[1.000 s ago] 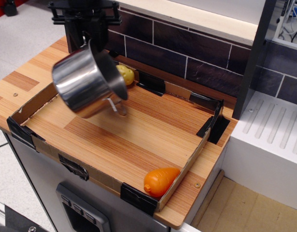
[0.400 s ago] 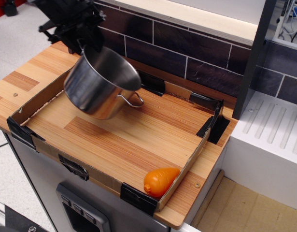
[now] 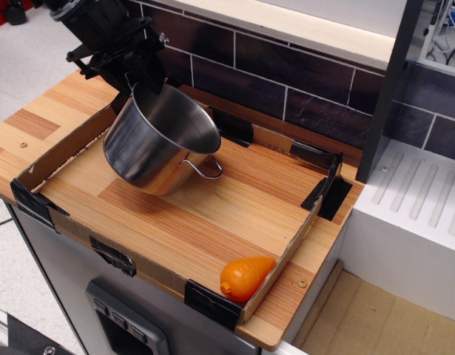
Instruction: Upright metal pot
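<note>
The shiny metal pot (image 3: 157, 144) is near the left end of the cardboard tray (image 3: 286, 251), almost upright, its open mouth facing up and tilted a little toward the right. One wire loop handle (image 3: 205, 168) sticks out on its right side. My black gripper (image 3: 131, 80) comes down from the upper left and is shut on the pot's far-left rim. The pot's bottom is at or just above the wooden floor; I cannot tell whether it touches.
An orange toy carrot (image 3: 245, 276) lies in the tray's front right corner. Dark brick wall (image 3: 286, 74) runs behind the tray. A white drainer surface (image 3: 419, 214) stands to the right. The counter edge (image 3: 35, 126) lies left of the tray.
The pot has swung from lying tilted on its side, mouth away, to nearly upright and has lowered toward the floor. The gripper rotated with it. A yellow toy behind it is now hidden.
</note>
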Controlling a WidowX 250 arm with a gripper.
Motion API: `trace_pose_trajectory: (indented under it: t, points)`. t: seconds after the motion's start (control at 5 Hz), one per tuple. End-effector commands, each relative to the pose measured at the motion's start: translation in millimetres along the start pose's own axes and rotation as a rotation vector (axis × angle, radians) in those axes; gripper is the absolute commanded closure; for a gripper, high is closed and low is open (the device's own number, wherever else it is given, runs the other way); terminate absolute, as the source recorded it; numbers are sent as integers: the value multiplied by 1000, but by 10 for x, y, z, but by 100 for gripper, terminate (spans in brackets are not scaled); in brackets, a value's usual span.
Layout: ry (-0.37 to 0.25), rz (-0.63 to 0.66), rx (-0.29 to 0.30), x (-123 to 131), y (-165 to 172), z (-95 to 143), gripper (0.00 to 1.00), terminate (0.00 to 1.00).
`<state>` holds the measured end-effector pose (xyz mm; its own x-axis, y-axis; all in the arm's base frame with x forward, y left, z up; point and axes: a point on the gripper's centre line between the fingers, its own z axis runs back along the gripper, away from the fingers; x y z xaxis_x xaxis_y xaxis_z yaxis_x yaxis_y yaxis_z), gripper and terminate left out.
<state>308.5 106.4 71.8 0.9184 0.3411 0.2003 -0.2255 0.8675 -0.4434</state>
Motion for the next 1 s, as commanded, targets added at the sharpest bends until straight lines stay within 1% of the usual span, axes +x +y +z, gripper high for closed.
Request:
trace_pose_trajectory:
  t: [0.0, 0.2, 0.4, 0.6, 0.8]
  points:
    - [15, -78, 141, -73, -5, -112, 0, 0]
    - [21, -108, 294, -88, 23, -109, 0, 0]
    - [15, -118, 294, -130, 48, -7, 0, 0]
    - [11, -132, 275, -112, 36, 169, 0, 0]
    - [35, -169, 248, -113, 47, 372, 0, 0]
